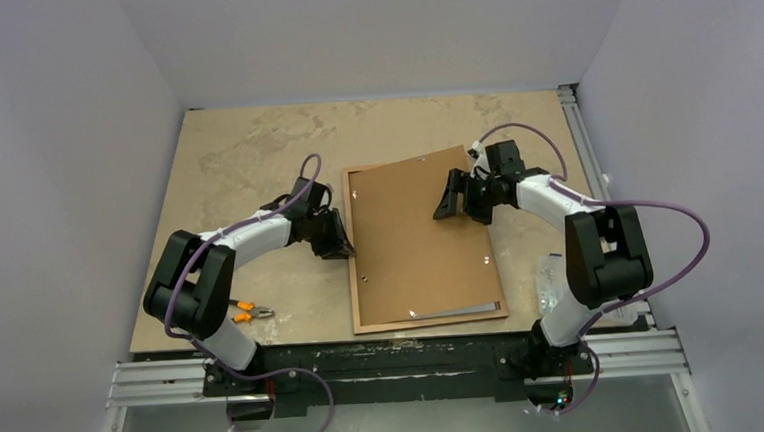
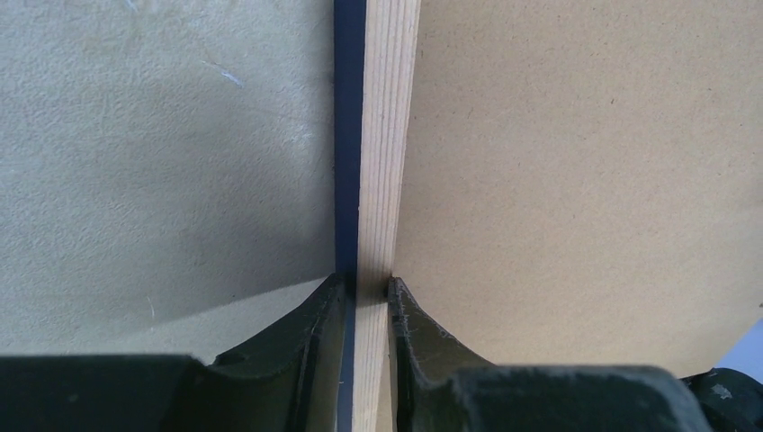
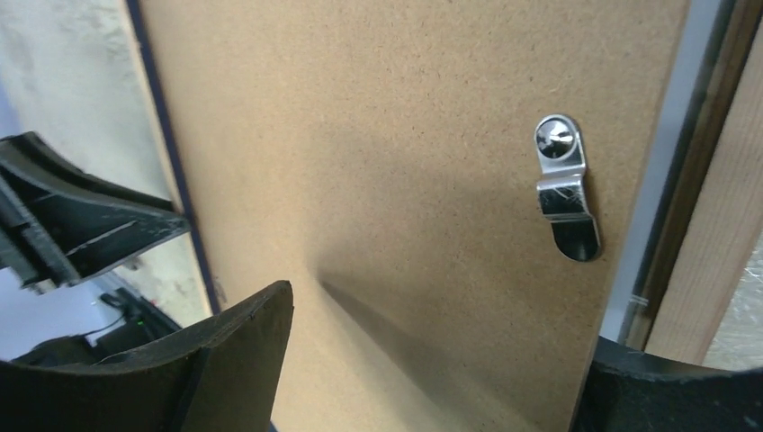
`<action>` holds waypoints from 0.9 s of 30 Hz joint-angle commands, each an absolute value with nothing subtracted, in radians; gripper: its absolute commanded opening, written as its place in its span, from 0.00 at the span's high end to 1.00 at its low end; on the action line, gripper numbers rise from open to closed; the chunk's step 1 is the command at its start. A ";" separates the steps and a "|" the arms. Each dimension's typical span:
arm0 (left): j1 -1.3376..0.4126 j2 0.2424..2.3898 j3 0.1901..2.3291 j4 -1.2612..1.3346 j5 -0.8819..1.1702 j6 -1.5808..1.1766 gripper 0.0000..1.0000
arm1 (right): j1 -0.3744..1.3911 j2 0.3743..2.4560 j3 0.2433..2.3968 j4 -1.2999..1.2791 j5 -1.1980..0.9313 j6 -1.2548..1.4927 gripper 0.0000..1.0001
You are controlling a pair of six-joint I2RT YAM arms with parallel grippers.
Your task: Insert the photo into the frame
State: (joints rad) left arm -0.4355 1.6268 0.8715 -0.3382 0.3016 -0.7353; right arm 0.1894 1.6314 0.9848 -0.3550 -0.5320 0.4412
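The frame [image 2: 385, 135], apparently face-down, has its rail between the left fingers [image 2: 290, 340].

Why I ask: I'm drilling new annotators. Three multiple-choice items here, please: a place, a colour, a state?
1. Where are the orange-handled pliers? A. on the tan mottled table, left of the thin-railed wooden picture frame; B. on the frame; C. in a pincer.
2. Colour beside the frame rail's pale wood? A. red; B. dark blue; C. yellow.
3. The left pincer is: A. wide open; B. unseen; C. shut on the frame's rail.
Key: A, top view shows them there; B, left wrist view shows that strip; C, its fingers press both rail sides.
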 commanded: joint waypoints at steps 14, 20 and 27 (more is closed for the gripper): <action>-0.433 1.634 0.886 -0.357 0.242 -0.686 0.79 | 0.262 1.601 1.099 -0.561 -0.238 0.375 0.22; -0.433 1.627 0.881 -0.362 0.240 -0.684 0.79 | 0.266 1.598 1.102 -0.559 -0.203 0.370 0.21; -0.432 1.623 0.870 -0.361 0.238 -0.684 0.79 | 0.267 1.575 1.109 -0.575 -0.123 0.367 0.19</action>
State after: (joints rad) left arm -0.4343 1.6268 0.8734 -0.3378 0.3019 -0.7170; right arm 0.2665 1.6291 1.0660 -0.5453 -0.2447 0.3935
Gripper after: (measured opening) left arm 0.216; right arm 0.805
